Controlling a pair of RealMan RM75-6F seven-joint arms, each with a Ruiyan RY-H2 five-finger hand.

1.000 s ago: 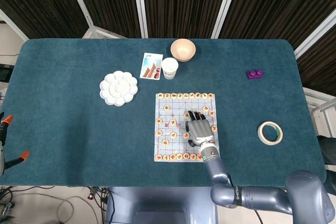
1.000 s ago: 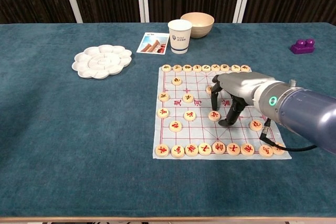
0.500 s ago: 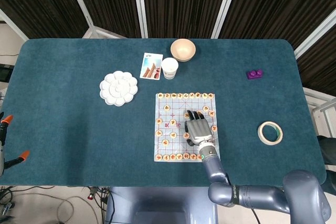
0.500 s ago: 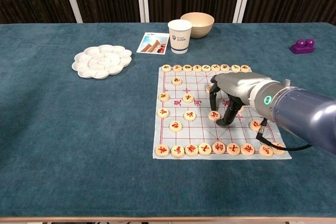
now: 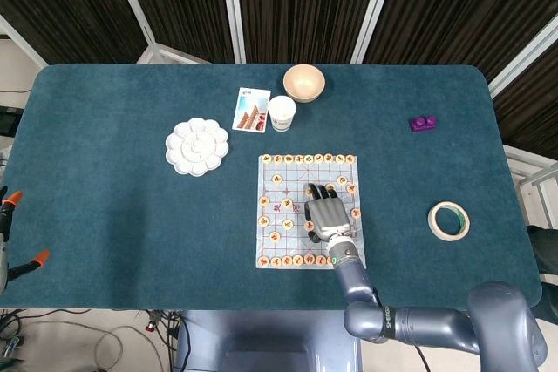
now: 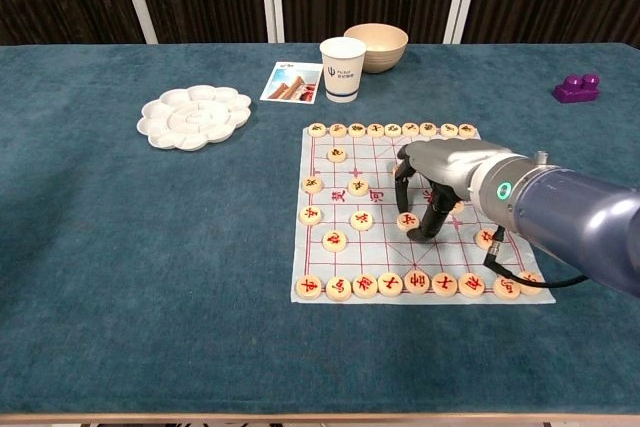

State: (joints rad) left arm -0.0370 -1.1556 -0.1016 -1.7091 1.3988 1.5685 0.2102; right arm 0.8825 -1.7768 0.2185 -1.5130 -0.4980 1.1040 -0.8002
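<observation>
Right hand (image 6: 440, 172) shifted slightly left over chess board (image 6: 330, 187); fingers (image 6: 432, 219) now closing narrow on chess piece (image 6: 406, 220), grasp not confirmed.

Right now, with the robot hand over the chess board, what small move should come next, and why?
Probably close the fingertips on the chess piece: the right robot hand arches over the board, fingers pointing down beside that piece, not visibly gripping it.
</observation>
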